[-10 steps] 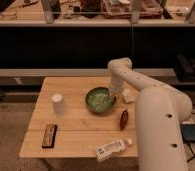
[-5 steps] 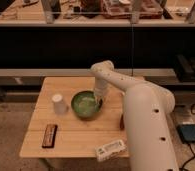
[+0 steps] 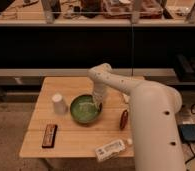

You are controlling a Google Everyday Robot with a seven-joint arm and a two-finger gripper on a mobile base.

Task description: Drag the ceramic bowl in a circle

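Locates the bowl (image 3: 83,111) mid-table (image 3: 71,137), just right of the cup (image 3: 58,103). Places the gripper (image 3: 98,103) at the bowl's right rim, dipping inside; cannot tell whether clamped or spread. Judges contact made, dragging likely under way; cannot determine how much of the circle is covered.

— Colours on your end?
— I log: ceramic bowl (image 3: 81,111), green, paler inside; cup (image 3: 58,103), white; table (image 3: 66,146), pale wood; gripper (image 3: 98,104), whitish, at the bowl's right rim; packet (image 3: 111,149), white.
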